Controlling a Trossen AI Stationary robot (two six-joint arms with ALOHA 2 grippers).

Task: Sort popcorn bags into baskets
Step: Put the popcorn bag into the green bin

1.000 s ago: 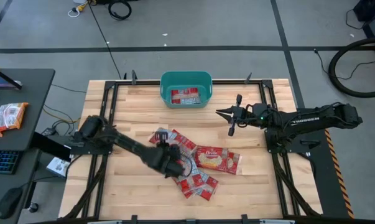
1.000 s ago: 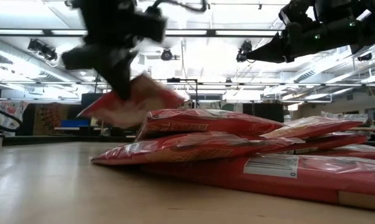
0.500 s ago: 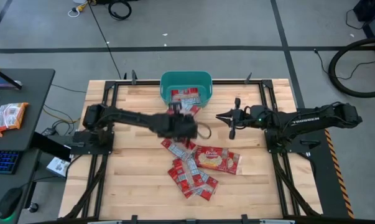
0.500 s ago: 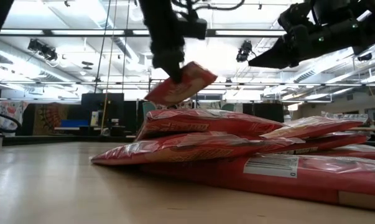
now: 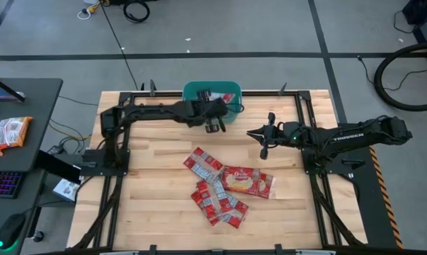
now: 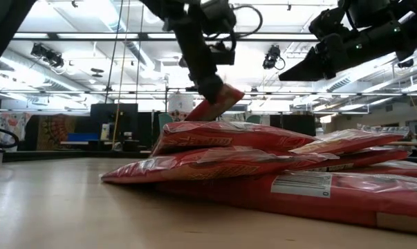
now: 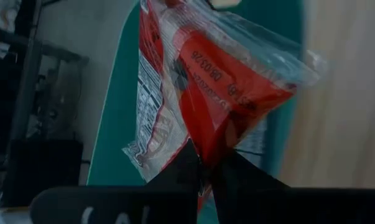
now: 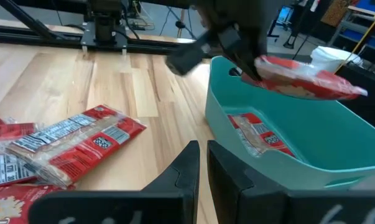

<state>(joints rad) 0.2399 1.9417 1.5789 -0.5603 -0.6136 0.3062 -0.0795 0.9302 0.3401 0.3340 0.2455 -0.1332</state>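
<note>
A teal basket stands at the table's far edge with a red popcorn bag lying flat inside it. My left gripper is over the basket, shut on another red popcorn bag, which hangs above the basket's opening. Several more red popcorn bags lie overlapping in a pile at mid-table, among them a larger one with a popcorn picture. My right gripper hovers shut to the right of the basket, holding nothing. My left gripper pinches the bag's sealed end between its two fingers. The fingers come slanting down from the table's left and near side. The bag reaches out beyond the fingertips, tilted, lifted clear above the basket's inside.
Black frame rails run along the table's sides. A desk at the left carries orange-white packets and a keyboard. Bare wood lies near left of the pile.
My left gripper has carried the red bag up off the pile and toward the table's far edge, turning as it went, and now holds it over the basket. The pile has stayed where it was.
</note>
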